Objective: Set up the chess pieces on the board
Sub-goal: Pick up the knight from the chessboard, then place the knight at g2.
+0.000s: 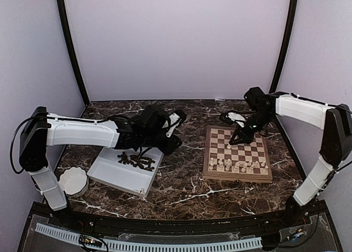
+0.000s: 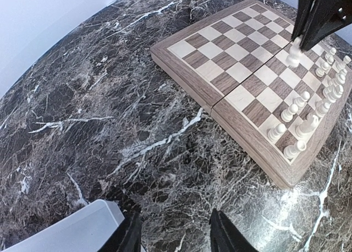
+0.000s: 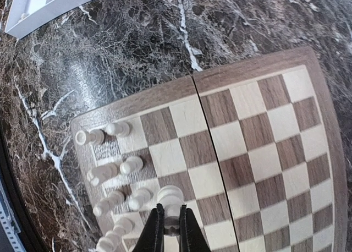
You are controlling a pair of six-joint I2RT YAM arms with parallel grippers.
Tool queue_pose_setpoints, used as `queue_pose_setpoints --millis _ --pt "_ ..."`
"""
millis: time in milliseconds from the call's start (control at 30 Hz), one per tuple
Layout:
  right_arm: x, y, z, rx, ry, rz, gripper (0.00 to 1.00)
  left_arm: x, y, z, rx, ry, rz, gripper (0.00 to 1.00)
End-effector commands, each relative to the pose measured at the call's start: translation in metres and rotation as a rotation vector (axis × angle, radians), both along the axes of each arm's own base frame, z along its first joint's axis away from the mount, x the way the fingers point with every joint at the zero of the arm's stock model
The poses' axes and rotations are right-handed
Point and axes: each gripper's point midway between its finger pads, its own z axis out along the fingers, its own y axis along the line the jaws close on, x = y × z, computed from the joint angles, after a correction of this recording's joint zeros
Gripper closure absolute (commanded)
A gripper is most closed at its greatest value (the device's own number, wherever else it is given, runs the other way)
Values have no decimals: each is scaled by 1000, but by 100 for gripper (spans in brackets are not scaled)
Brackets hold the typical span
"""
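As the right gripper (image 3: 170,214) clamps a cream piece (image 3: 170,194) on the board (image 3: 264,153), keep it upright, clear of neighbouring pieces (image 3: 118,172); the left gripper (image 2: 175,222) gapes empty.

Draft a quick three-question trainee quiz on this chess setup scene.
1. True or false: the dark brown wooden chess pieces stand on the square checked wooden chessboard.
2. What does the right claw grip? A) a pale cream wooden chess piece B) a dark piece C) nothing
3. Fill in: the left claw, over the marble beside the board, is empty and ____.

Key: 1 false, they lie in the white rectangular tray; 2 A; 3 open.
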Motion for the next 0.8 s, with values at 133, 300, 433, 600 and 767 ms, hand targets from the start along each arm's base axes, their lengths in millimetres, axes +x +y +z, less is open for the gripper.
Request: queue_pose_setpoints --millis 133,300,433,600,767 --pt "-36 -76 20 -66 -13 -159 100 32 17 14 39 -40 64 55" --pt "-63 -103 22 -142 -90 -152 100 50 36 12 71 -32 125 55" --pt "-86 -113 1 -206 -64 -111 100 60 55 11 85 -25 209 54" --pt "-102 -116 -28 -267 -42 -78 100 65 73 2 119 -1 279 54" --pt "-105 -116 -37 -288 -54 -69 100 64 74 3 114 15 276 54"
